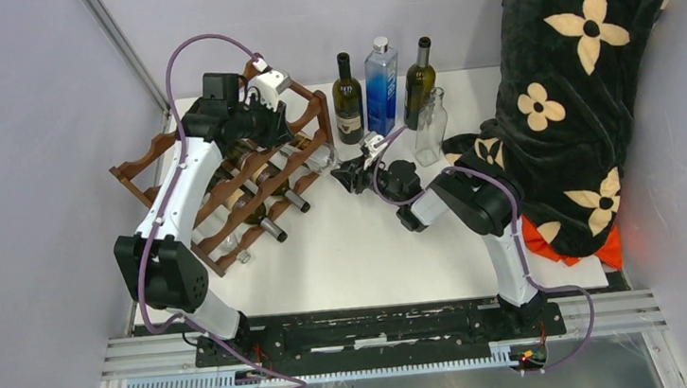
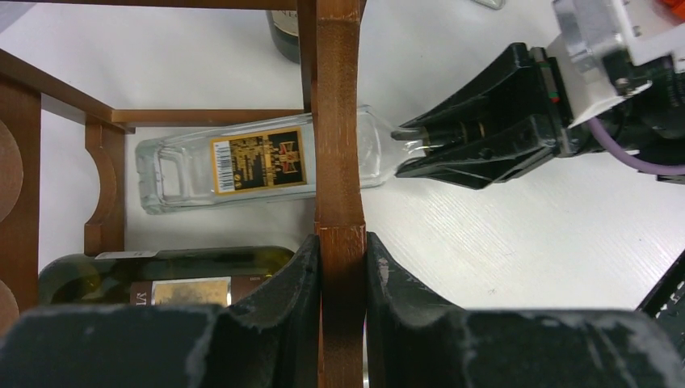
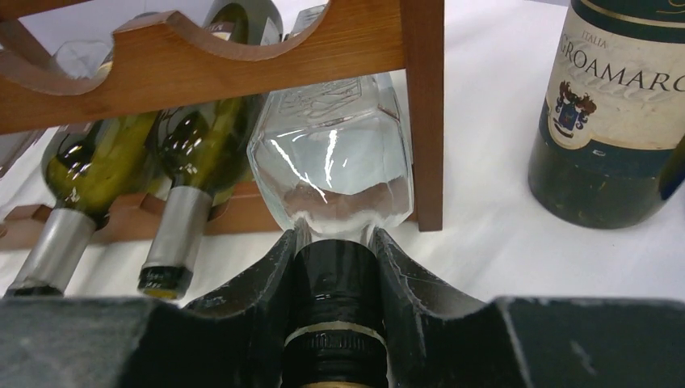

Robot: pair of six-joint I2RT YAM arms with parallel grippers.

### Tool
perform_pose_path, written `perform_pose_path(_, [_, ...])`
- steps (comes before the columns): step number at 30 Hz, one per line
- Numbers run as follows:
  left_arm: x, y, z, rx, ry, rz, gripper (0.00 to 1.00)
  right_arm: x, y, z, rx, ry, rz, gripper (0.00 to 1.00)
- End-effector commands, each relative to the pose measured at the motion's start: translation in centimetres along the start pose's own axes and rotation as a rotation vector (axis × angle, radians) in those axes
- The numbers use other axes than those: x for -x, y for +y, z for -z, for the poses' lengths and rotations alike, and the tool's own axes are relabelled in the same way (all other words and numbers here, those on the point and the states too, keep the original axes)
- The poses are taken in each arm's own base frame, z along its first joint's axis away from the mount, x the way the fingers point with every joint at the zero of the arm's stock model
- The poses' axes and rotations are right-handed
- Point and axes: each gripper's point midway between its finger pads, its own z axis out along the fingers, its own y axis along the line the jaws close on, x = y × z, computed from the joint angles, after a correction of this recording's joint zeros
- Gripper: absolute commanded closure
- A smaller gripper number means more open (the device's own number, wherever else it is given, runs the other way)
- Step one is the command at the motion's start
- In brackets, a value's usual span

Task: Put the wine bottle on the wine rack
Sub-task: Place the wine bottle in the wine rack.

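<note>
Clear wine bottle (image 2: 226, 166) appeared nearly seated in the wine rack (image 2: 338, 97) mid-frame, right gripper (image 3: 335, 246) pinching its neck, left gripper (image 2: 342, 250) clamped on the rack; release remained.

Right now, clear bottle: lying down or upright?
Lying down: the clear bottle is on its side, body through the rack, right gripper shut on its neck.

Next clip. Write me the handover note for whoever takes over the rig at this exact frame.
Left gripper: shut on a wooden bar of the wine rack.
Right gripper: shut on the neck of the clear bottle.
The clear bottle lies on its side in the rack's lowest row beside green bottles, neck poking out.
So far: bottle in the rack.
Left: probably confirm it is seated, open the right gripper, back off, then free the rack.
</note>
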Motion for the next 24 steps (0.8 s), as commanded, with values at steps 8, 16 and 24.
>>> perform_pose_path(8, [2.3, -3.1, -0.6, -0.162, -0.102, 0.042, 0.85, 12.6, 2.7, -3.5, 0.093, -0.510, 0.061, 1.00])
perform_pose_path(16, [2.2, -3.1, -1.0, -0.166, -0.098, 0.053, 0.85, 12.8, 2.7, -5.0, 0.088, -0.552, 0.049, 1.00])
perform_pose_path(24, [2.0, -3.0, -1.4, -0.172, -0.090, 0.062, 0.85, 14.5, 2.3, -5.5, 0.059, -0.622, 0.054, 1.00])
